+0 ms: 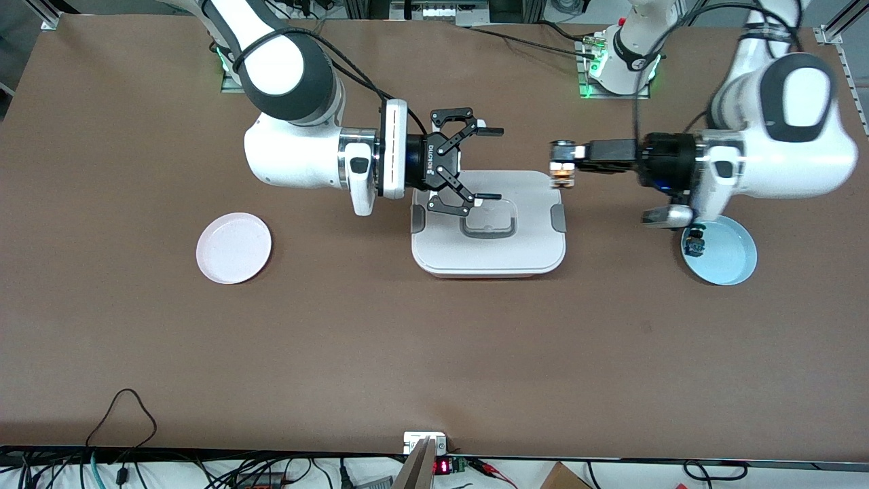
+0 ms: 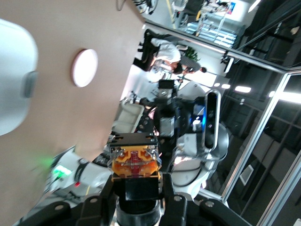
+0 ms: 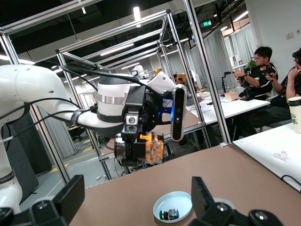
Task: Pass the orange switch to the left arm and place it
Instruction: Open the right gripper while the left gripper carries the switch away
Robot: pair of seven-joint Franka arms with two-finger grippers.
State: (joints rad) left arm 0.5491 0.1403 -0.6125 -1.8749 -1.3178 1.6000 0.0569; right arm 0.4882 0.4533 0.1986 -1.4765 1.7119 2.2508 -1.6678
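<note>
My left gripper is shut on the orange switch and holds it in the air over the edge of the white box toward the left arm's end. In the left wrist view the switch sits between the fingers. My right gripper is open and empty, held level over the box, with its jaws facing the switch across a gap. The right wrist view shows its open fingers and, farther off, the left gripper holding the switch.
A blue plate toward the left arm's end holds a blue-and-black switch; both show in the right wrist view. A pink plate lies empty toward the right arm's end. The box stands mid-table.
</note>
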